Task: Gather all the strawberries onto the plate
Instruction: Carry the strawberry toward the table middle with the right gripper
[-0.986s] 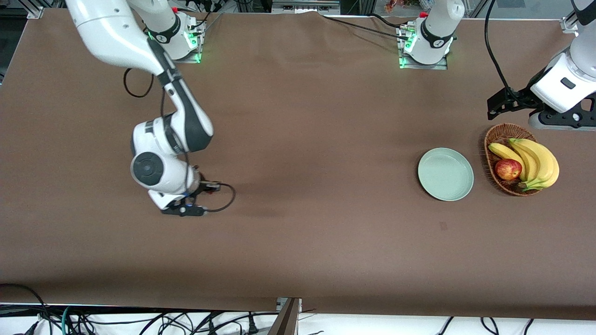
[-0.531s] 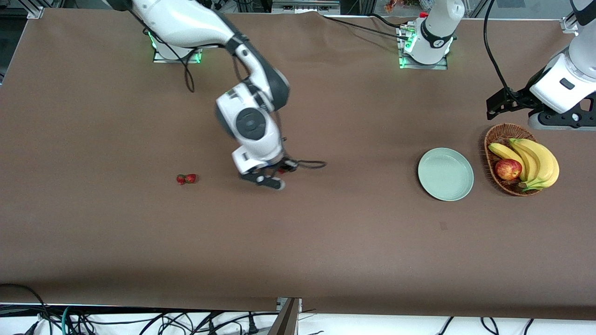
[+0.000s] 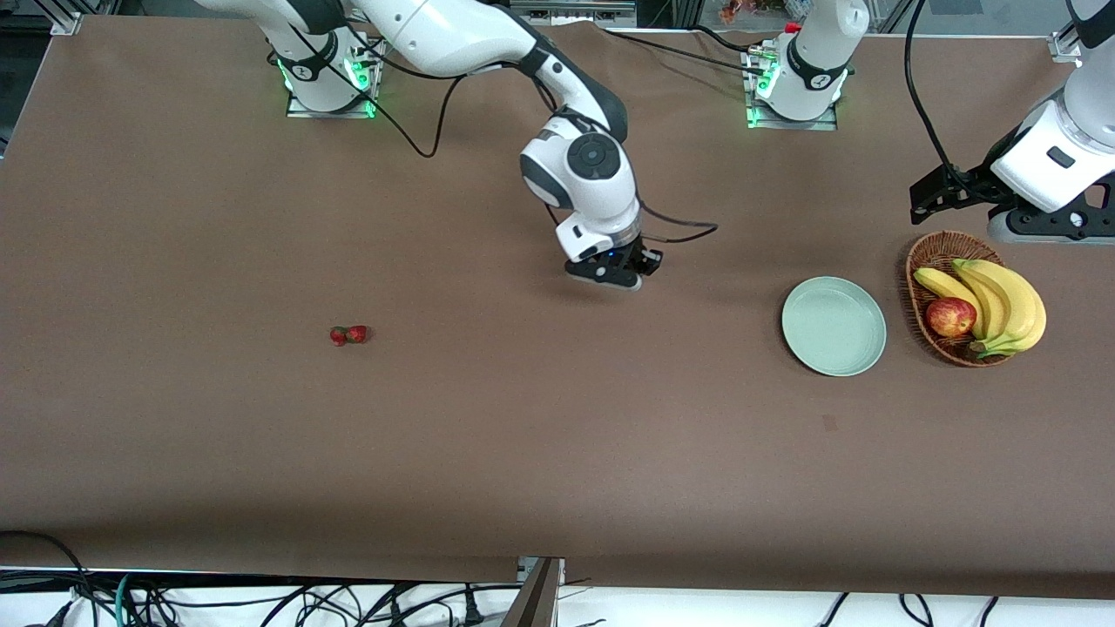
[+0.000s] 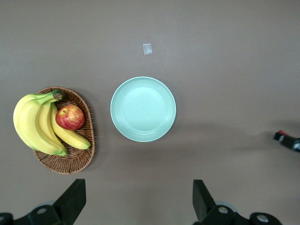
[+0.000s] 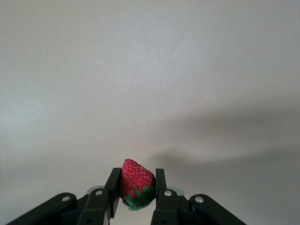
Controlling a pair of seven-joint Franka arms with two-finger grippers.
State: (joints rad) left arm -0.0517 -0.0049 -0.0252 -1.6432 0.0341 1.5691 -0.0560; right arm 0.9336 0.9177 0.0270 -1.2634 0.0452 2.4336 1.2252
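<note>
My right gripper [image 3: 611, 275] hangs over the middle of the table, shut on one strawberry [image 5: 137, 182]; in the right wrist view the red berry sits between the two black fingers [image 5: 113, 183], its green cap toward the wrist. Two more strawberries [image 3: 348, 335] lie touching each other on the brown cloth toward the right arm's end. The pale mint-green plate [image 3: 834, 326] stands bare toward the left arm's end and also shows in the left wrist view as the plate [image 4: 143, 108]. My left gripper [image 3: 932, 198] waits high over the table by the basket, open, its fingers [image 4: 71, 201] wide apart.
A brown wicker basket [image 3: 925, 263] with bananas [image 3: 1002, 300] and a red apple [image 3: 950, 316] stands beside the plate, toward the left arm's end. A small pale mark [image 3: 829, 423] lies on the cloth nearer the front camera than the plate.
My right gripper has lifted away from the strawberries and travelled toward the plate with one berry, uncovering the two left on the cloth. The left arm has not moved.
</note>
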